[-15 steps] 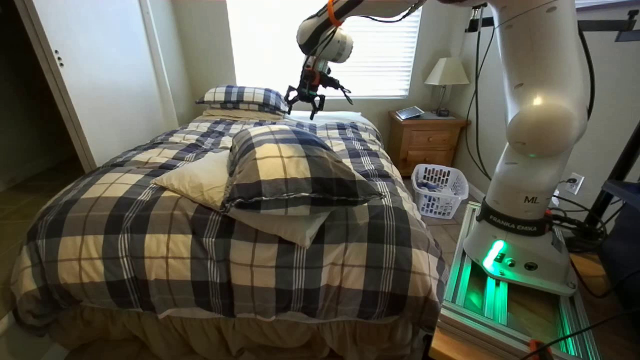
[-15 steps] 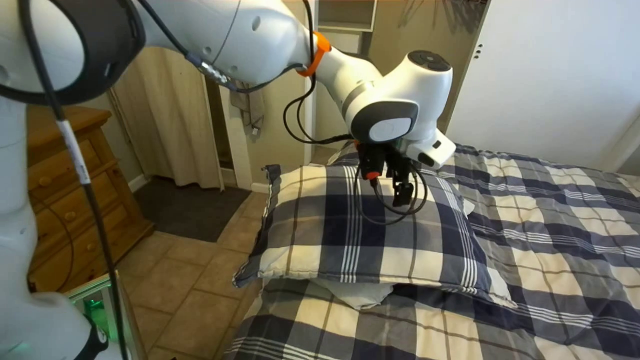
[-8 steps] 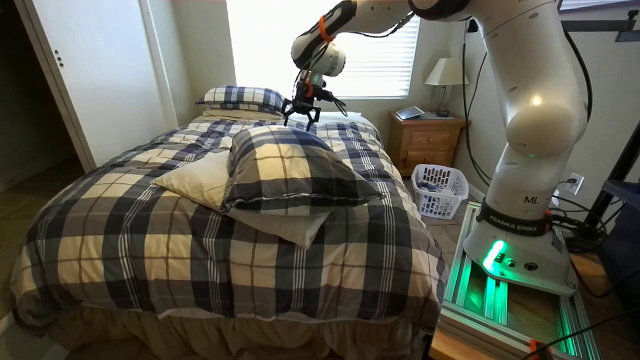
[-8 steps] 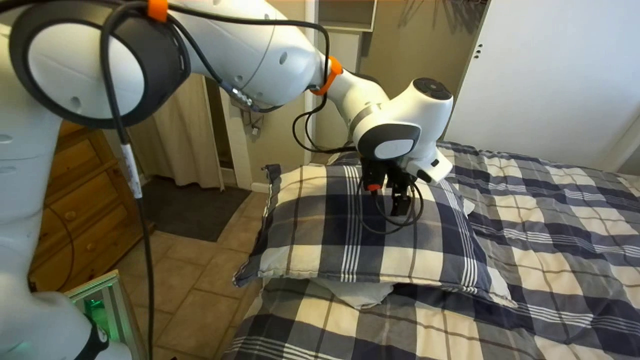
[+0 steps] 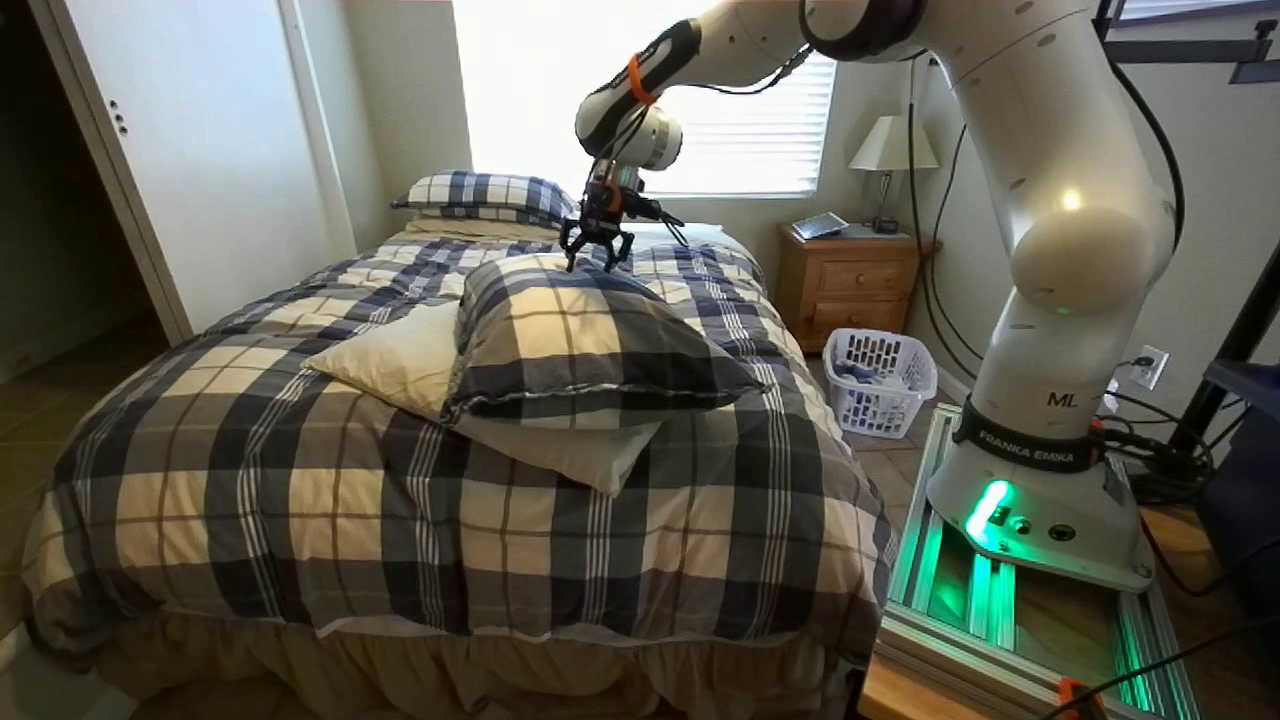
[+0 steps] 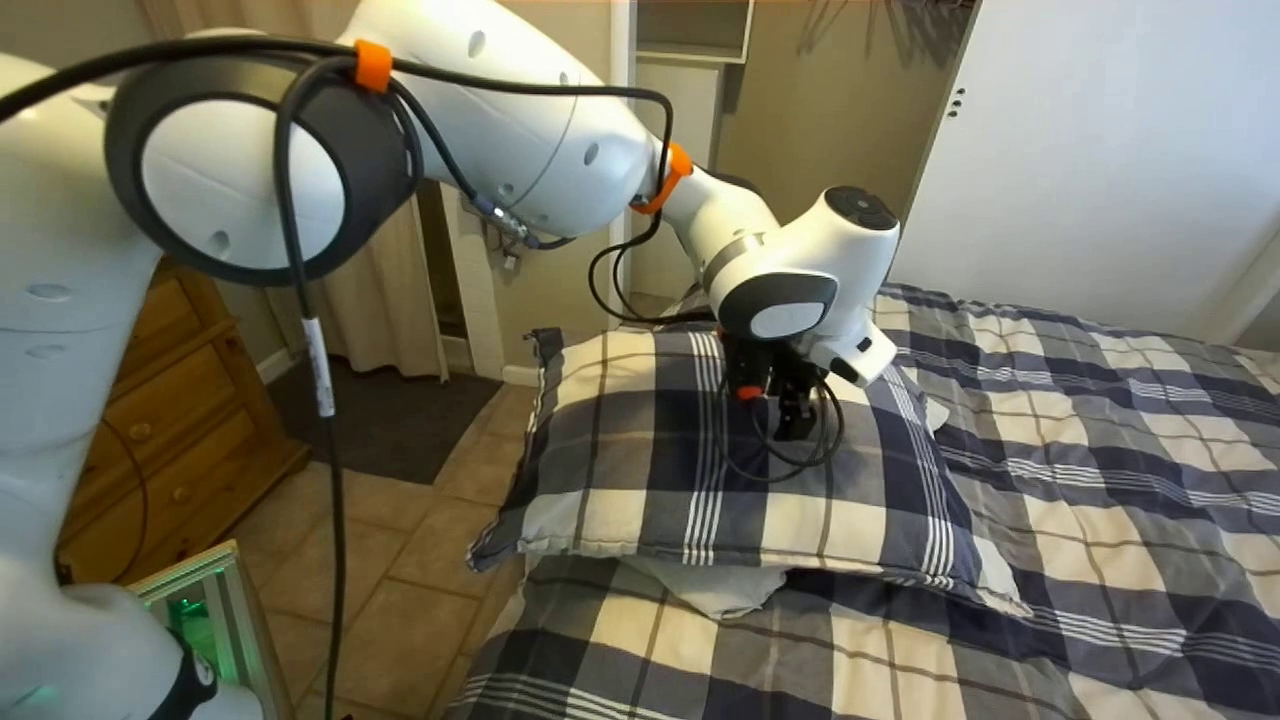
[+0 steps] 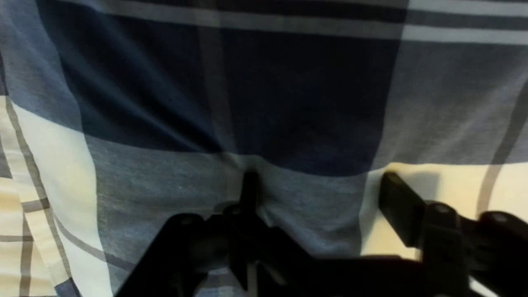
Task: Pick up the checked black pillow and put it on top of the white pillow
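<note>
The checked black pillow [image 5: 590, 350], dark plaid and plump, lies on the white pillow [image 5: 390, 365]. In an exterior view the checked pillow [image 6: 620, 450] hides most of the white pillow [image 6: 715, 588], whose corner shows beneath. My gripper [image 5: 590, 268] is at the top far side of the checked pillow, pointing down. In the wrist view the gripper [image 7: 320, 179] is open, its two fingertips apart and pressing into the plaid cloth [image 7: 305, 95]. The cloth dents at both tips and bulges between them. In an exterior view the arm partly hides the gripper [image 6: 795, 425].
The plaid bedcover [image 5: 330, 530] spreads under both pillows. A paler plaid pillow [image 5: 490, 192] lies at the bed's head. A nightstand [image 5: 855, 280] with a lamp [image 5: 893, 145] and a white laundry basket [image 5: 878, 400] stand beside the bed. A wooden dresser [image 6: 190, 400] is behind the arm.
My gripper has moved down from above the checked pillow until its open fingers touch the top. The pillows have hardly moved.
</note>
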`<control>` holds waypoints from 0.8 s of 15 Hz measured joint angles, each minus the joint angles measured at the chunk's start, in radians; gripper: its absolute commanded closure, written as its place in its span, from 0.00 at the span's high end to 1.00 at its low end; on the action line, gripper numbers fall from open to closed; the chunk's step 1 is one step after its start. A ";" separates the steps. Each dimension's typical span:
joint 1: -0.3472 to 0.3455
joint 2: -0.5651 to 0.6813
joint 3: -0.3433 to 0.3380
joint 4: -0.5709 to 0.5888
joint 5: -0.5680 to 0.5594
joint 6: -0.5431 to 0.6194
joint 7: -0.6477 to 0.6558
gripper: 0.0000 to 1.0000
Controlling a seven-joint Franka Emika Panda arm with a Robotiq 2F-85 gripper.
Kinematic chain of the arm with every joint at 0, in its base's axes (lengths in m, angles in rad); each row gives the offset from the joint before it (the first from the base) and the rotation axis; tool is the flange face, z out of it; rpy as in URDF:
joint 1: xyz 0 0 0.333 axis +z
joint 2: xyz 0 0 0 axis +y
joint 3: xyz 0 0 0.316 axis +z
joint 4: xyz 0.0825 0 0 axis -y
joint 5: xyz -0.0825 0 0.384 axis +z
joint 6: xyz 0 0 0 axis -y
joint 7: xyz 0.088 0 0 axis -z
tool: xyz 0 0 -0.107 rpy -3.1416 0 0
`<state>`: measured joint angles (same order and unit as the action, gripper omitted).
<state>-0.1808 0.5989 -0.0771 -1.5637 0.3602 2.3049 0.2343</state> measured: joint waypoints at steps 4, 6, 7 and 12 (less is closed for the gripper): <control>-0.001 0.008 0.003 0.011 0.000 0.000 -0.035 0.17; -0.001 0.008 0.006 0.012 -0.002 0.000 -0.073 0.04; -0.001 0.008 0.007 0.012 -0.002 0.000 -0.093 0.01; -0.001 0.008 0.012 0.012 -0.003 0.000 -0.153 0.01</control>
<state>-0.1818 0.6066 -0.0647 -1.5521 0.3570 2.3046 0.0817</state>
